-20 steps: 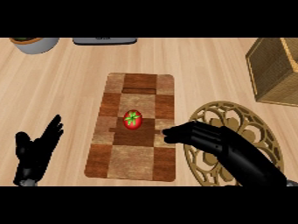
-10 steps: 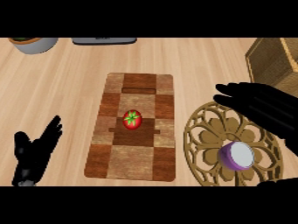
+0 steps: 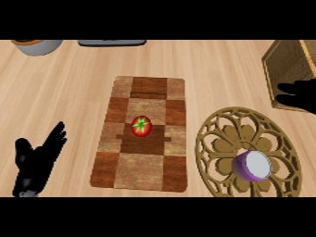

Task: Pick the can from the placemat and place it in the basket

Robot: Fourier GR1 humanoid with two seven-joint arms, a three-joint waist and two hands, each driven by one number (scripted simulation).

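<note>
A short purple can (image 3: 254, 164) with a white top stands upright on a round, gold openwork placemat (image 3: 218, 134) at the lower right. The wooden basket (image 3: 290, 60) sits at the upper right corner. My right hand (image 3: 311, 98) hovers at the right edge, just in front of the basket. Its fingers stretch left and hold nothing, and it is well above and apart from the can. My left hand (image 3: 37, 162) rests open at the lower left, fingers up.
A brown checkered mat (image 3: 147, 162) lies in the middle with a red tomato (image 3: 141, 126) on it. A grey bowl (image 3: 37, 46) and a dark flat object (image 3: 112, 42) sit at the far edge. Bare wooden counter lies between the mats and the basket.
My right hand has moved from over the round placemat up and right toward the basket, uncovering the purple can. The can, the tomato and the left hand stayed still.
</note>
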